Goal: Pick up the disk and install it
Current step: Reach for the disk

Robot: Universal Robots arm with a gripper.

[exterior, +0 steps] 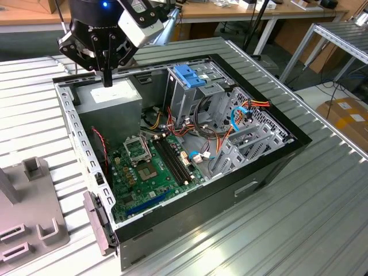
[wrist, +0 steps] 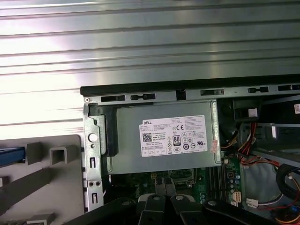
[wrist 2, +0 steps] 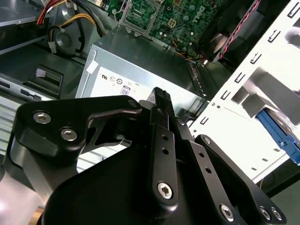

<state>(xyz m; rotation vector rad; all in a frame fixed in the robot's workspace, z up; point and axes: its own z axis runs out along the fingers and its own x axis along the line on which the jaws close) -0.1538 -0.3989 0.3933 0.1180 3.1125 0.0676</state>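
Hovering low over the power-supply box (exterior: 112, 99), the gripper (exterior: 107, 81) hangs at the far corner of the open computer case (exterior: 201, 214), toward the exterior view's left. Its jaws are pressed together and carry nothing. In the second wrist view the two black fingers (wrist 2: 159, 101) meet in one narrow tip just above the box's white label, apart from the surface.

The grey box fills that corner of the case, label upward, and lies against the case wall in the first wrist view (wrist: 164, 140). Beside it, nearer the exterior camera, lies the green motherboard (exterior: 149, 167). The blue-topped drive cage (exterior: 187, 77) stands at the far side of the case, to the exterior view's right of the box, with red, orange and blue cables (exterior: 241, 112) bunched beyond it.

The disk (wrist: 9, 156) is outside the case, showing as a blue side rail on the grey holder (wrist: 56, 178) that stands on the ribbed metal table (exterior: 299, 218) just beside the case wall. The second wrist view shows the same blue rail (wrist 2: 281, 138) past the pale perforated wall, well apart from the gripper.
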